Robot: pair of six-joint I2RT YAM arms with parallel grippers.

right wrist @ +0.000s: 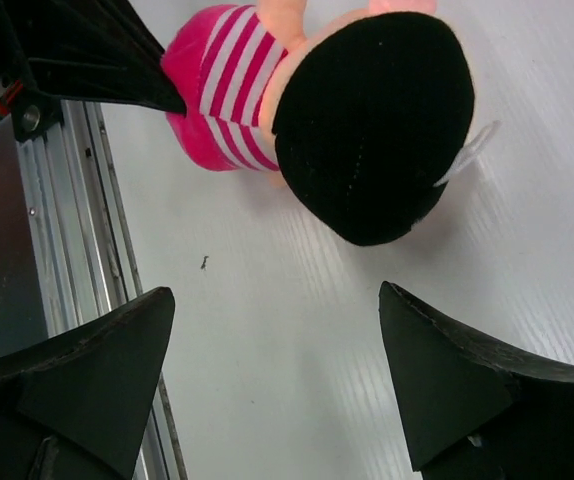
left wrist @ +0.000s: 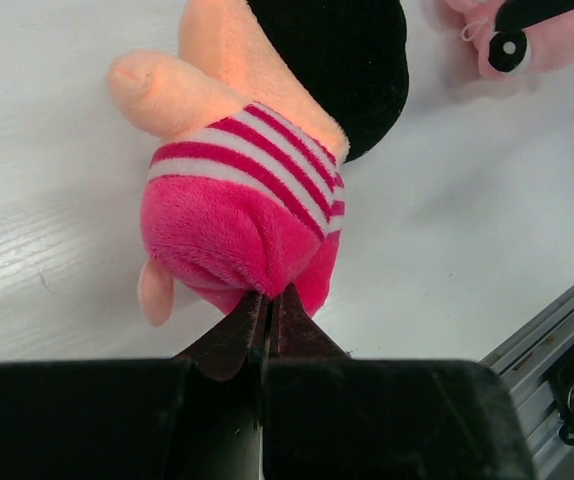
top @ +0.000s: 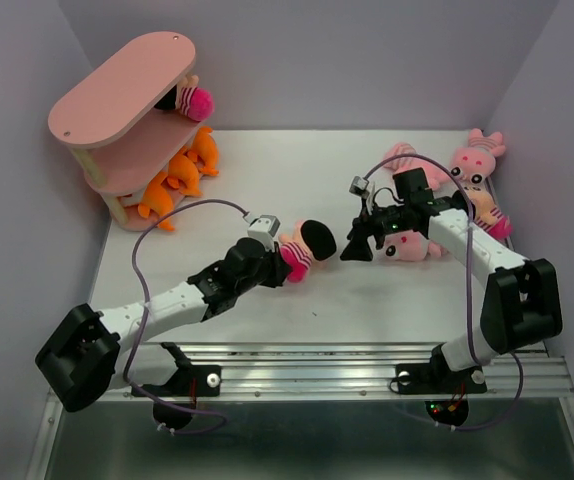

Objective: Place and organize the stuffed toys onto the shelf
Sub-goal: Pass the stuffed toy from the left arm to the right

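Observation:
The pink shelf (top: 117,90) stands at the back left. A black-haired doll (top: 189,100) lies on its middle tier and orange toys (top: 177,175) crowd the lowest tier. Mid-table, my left gripper (top: 279,256) is shut on the magenta bottom of a striped doll (top: 305,245); the wrist view shows its tips (left wrist: 270,300) pinching the plush (left wrist: 247,190). My right gripper (top: 355,245) stands open just right of that doll's black hair (right wrist: 367,120), with nothing between its fingers (right wrist: 277,300).
Light pink animals (top: 477,155) (top: 407,250) and another doll (top: 487,212) lie at the right, around the right arm. One pink animal (left wrist: 527,40) shows in the left wrist view. A metal rail (top: 307,365) runs along the near edge. Walls close in on three sides.

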